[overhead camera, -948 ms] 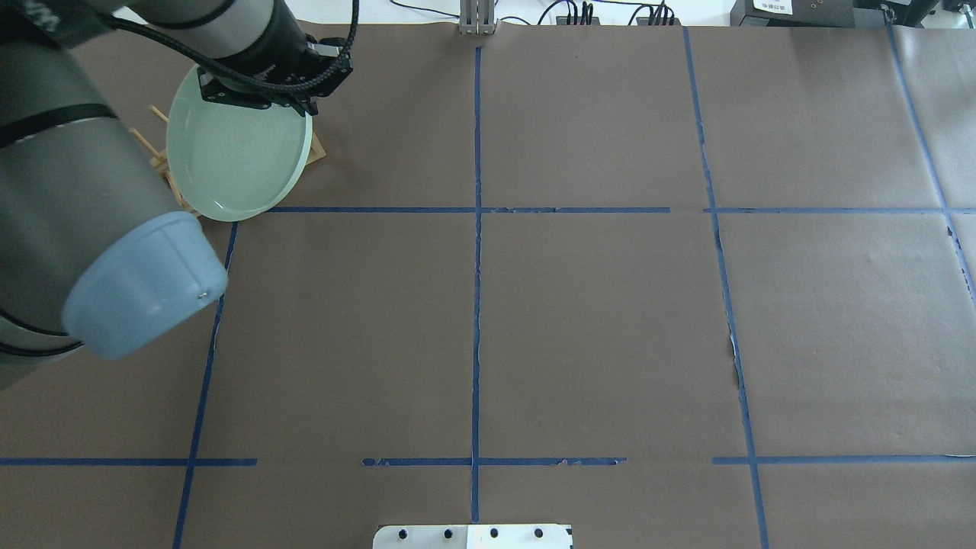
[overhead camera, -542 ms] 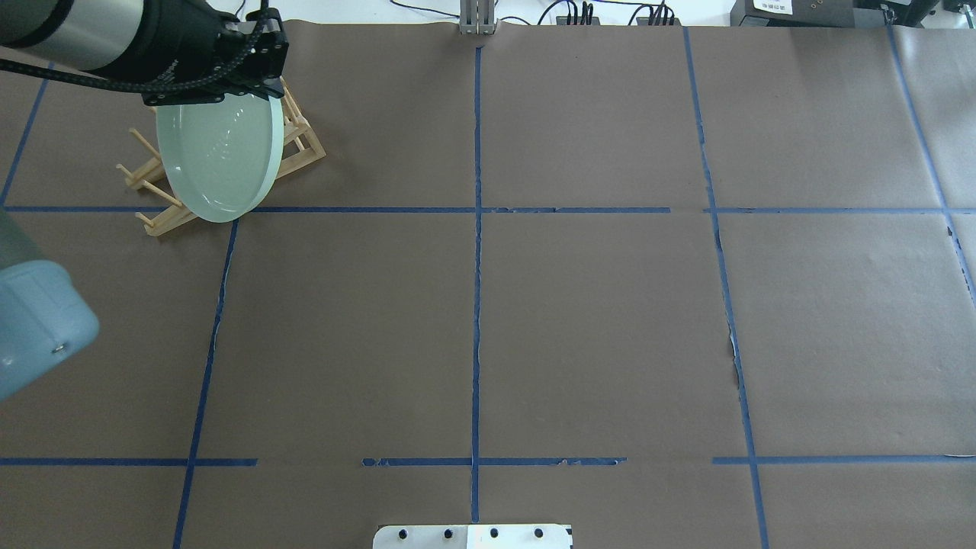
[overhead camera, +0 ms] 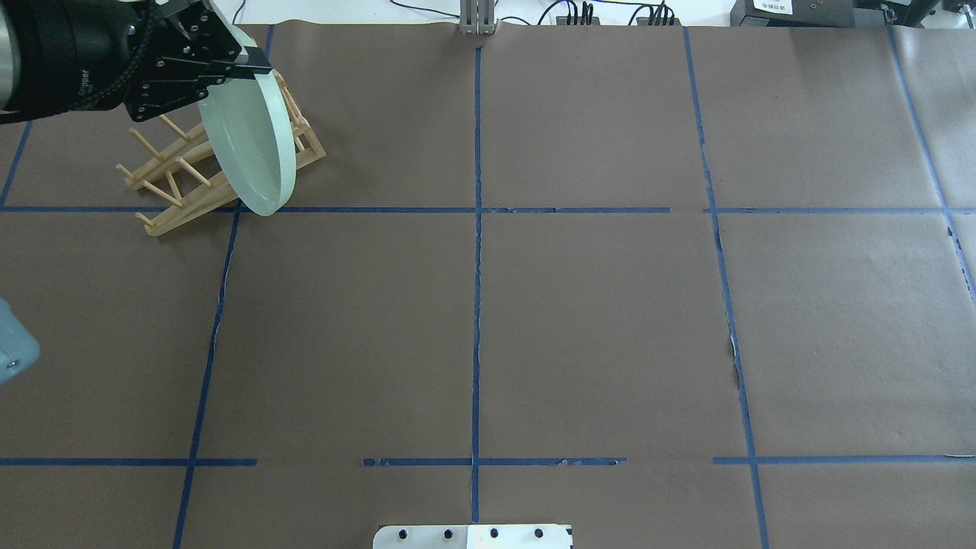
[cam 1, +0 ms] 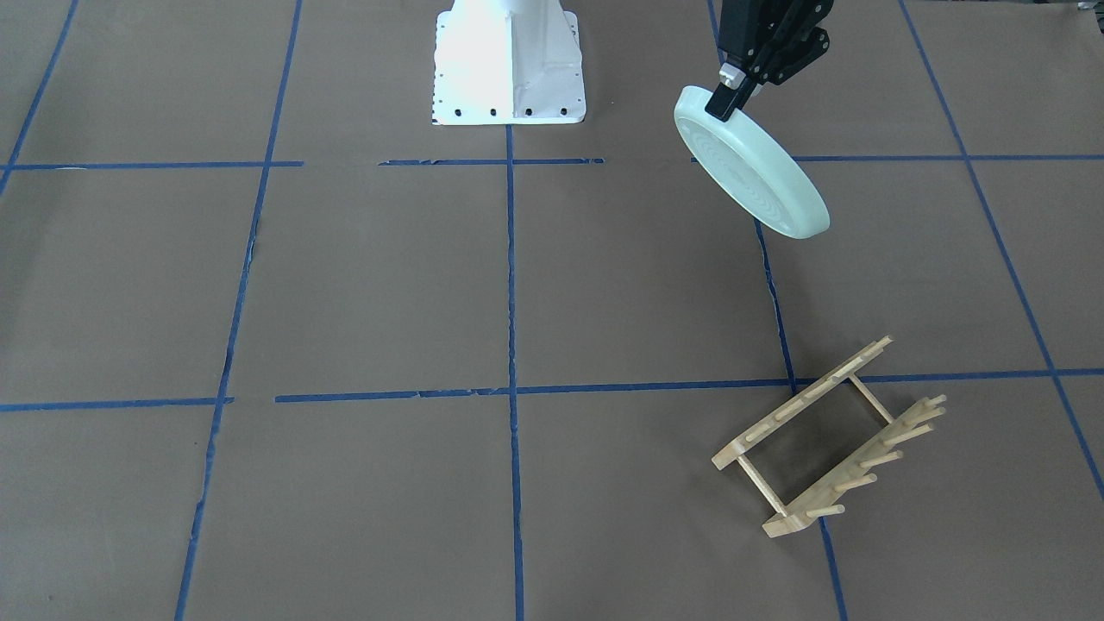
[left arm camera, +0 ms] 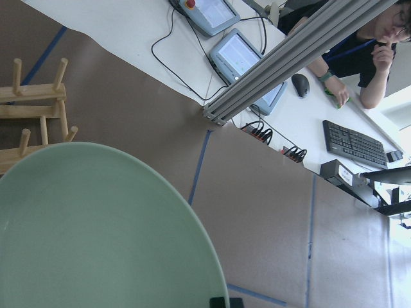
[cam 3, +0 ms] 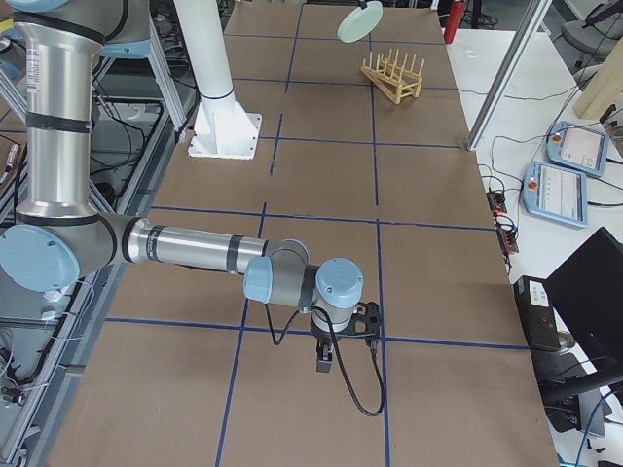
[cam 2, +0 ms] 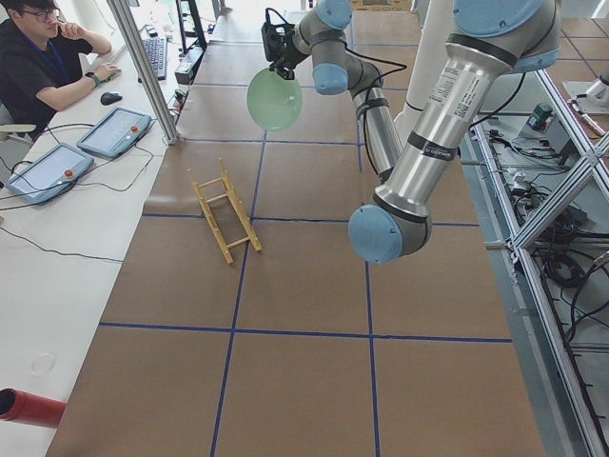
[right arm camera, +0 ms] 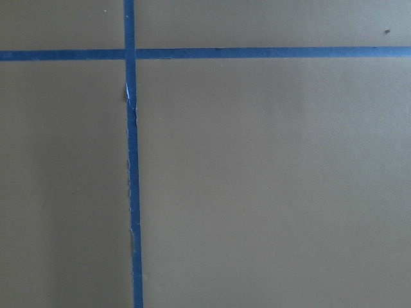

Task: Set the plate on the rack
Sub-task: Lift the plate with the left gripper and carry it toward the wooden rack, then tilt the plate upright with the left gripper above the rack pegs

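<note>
I see the table (overhead camera: 595, 320) covered in brown paper and marked into big squares by blue tape lines (overhead camera: 476, 305). The wooden dish rack (cam 1: 802, 402) stands on it on the robot's left, over a crossing of two tape lines. The robot's white base pedestal (cam 1: 509, 65) sits at mid-table.

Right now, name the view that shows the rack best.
Exterior front-facing: the whole rack lies unobstructed. Overhead, the plate covers part; left wrist catches one end; side views show it small; right wrist shows none.
</note>
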`<state>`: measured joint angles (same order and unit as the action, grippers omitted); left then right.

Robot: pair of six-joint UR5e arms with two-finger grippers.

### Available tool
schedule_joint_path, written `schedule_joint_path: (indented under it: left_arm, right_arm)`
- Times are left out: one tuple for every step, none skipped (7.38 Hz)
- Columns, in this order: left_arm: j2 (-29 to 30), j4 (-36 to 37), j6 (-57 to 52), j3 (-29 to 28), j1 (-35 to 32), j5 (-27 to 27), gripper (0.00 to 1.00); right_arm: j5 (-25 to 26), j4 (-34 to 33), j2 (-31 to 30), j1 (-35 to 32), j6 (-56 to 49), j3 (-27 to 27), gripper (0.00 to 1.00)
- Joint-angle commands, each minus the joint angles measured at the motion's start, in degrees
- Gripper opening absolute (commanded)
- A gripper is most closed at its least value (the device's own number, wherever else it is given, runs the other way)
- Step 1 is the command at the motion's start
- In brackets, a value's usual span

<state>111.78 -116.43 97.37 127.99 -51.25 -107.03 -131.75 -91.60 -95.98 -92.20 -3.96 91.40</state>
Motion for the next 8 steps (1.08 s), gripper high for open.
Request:
schedule_joint_path:
  left_arm:
    - [-11.0, -33.3, 5.0, -7.5, -2.6, 0.1, 0.00]
    - [-12.7, -44.1, 6.9, -12.0, -3.8, 0.1, 0.00]
    - [-12.7, -49.9, 8.8, -15.5, -5.3, 0.1, 0.00]
    - [-12.7, -54.2, 11.2, -18.5, -8.0, 0.0, 0.00]
    - [-12.1, -58.3, 11.8, -23.7, -9.8, 0.0, 0.00]
    - [-10.7, -61.0, 11.8, -28.2, -11.6, -0.1, 0.00]
    - [-7.1, -61.1, 12.1, -32.1, -12.1, -0.1, 0.00]
    - [-4.8, -61.1, 12.1, -34.4, -12.2, 0.0, 0.00]
  right_arm:
    - [0.0, -0.1, 0.0, 0.0, 0.0, 0.0, 1.00]
    - [0.0, -0.1, 0.0, 0.0, 0.0, 0.0, 1.00]
    - [0.0, 0.0, 0.0, 0.0, 0.0, 0.1, 1.00]
    - [0.0, 0.0, 0.0, 0.0, 0.0, 0.0, 1.00]
    - [0.0, -0.1, 0.0, 0.0, 0.0, 0.0, 1.00]
    - [0.0, 0.0, 0.0, 0.0, 0.0, 0.0, 1.00]
    - [0.0, 0.0, 0.0, 0.0, 0.0, 0.0, 1.00]
    - [0.0, 0.0, 0.0, 0.0, 0.0, 0.1, 1.00]
